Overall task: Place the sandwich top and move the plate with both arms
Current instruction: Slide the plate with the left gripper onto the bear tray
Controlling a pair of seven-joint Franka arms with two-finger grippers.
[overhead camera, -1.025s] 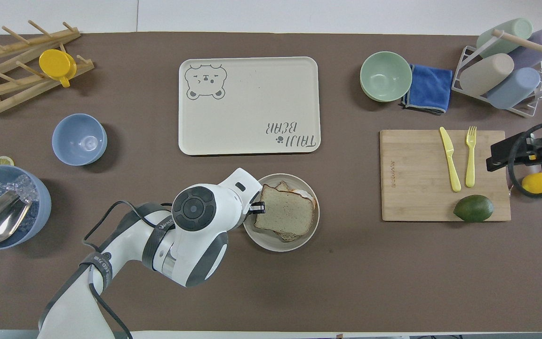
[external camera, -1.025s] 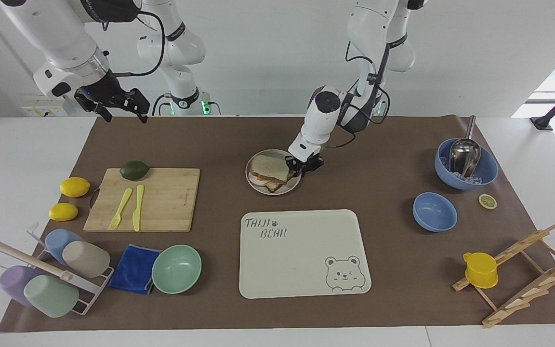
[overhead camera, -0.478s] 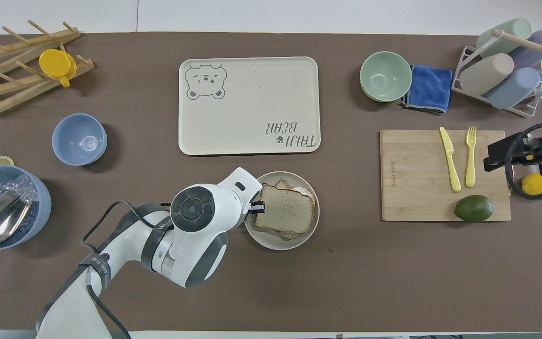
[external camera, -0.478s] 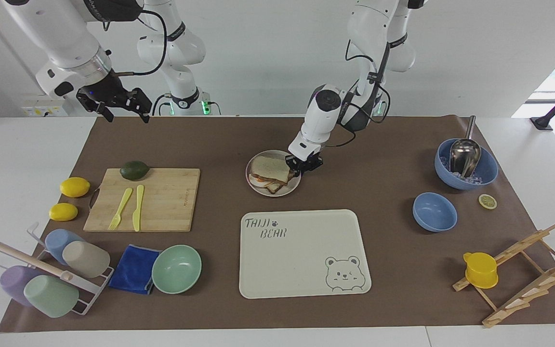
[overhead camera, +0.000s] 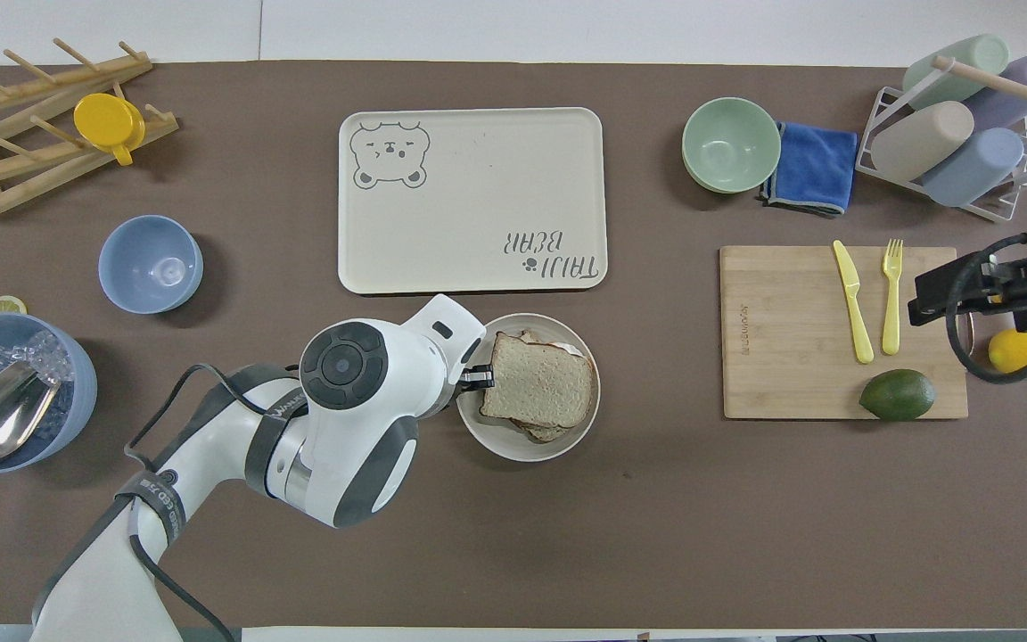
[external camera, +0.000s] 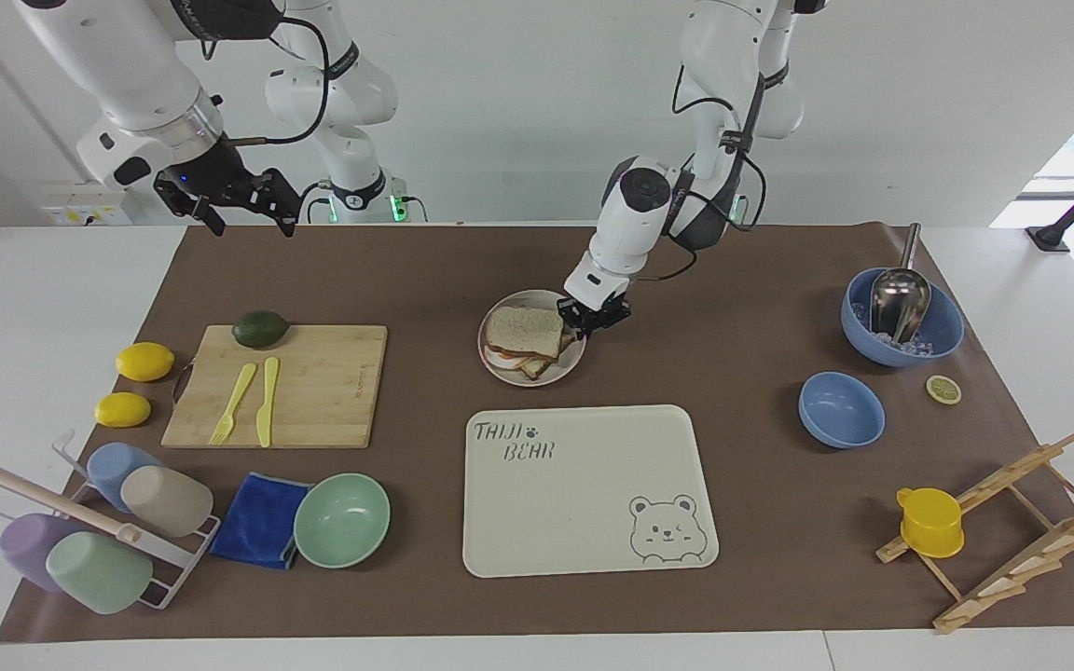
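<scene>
Plate (external camera: 531,371) rim at left arm's end: blocked, left gripper (external camera: 582,323) clamped on it. Rim at right arm's end: bare mat beside it up to cutting board (external camera: 313,391), open approach. Tray (external camera: 584,522), farther from robots, just beside plate: surface bare. Cutting board: avocado (external camera: 260,328), fork (external camera: 232,403), knife (external camera: 267,401) on it. Right gripper (external camera: 248,210): raised, jaws spread, over mat's side with the cutting board.
</scene>
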